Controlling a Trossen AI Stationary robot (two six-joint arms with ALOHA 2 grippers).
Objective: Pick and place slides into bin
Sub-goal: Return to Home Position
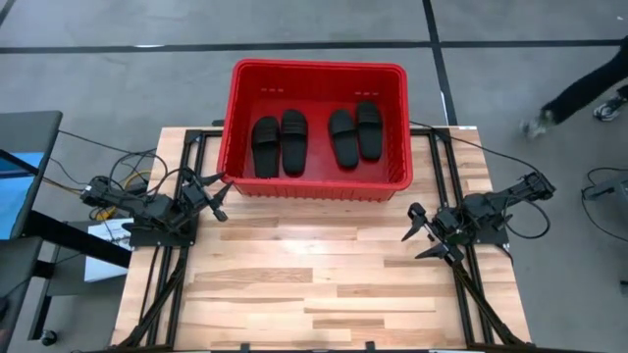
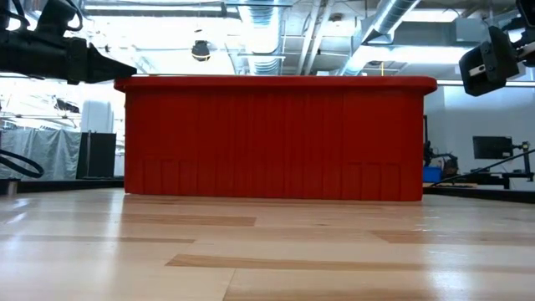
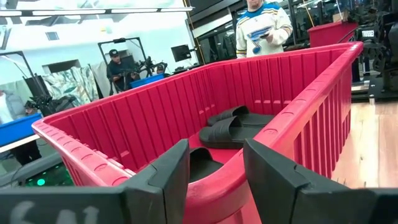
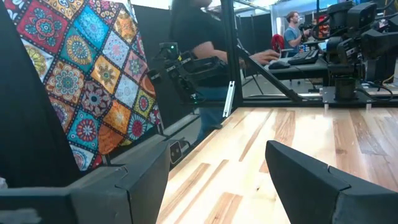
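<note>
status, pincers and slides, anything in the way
Left pincer open, empty, at a front corner of the large red ribbed plastic bin. Right pincer open, empty, over the wooden table. All four black open-toe slide sandals inside it. No obstruction seen.

Left arm (image 1: 147,211), right arm (image 1: 488,208): dark, jointed, angular; tool fingers (image 3: 166,180) matte black, wedge-shaped.

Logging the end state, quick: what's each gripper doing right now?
Left gripper: open, empty, by the bin.
Right gripper: open, empty, above the table.
</note>
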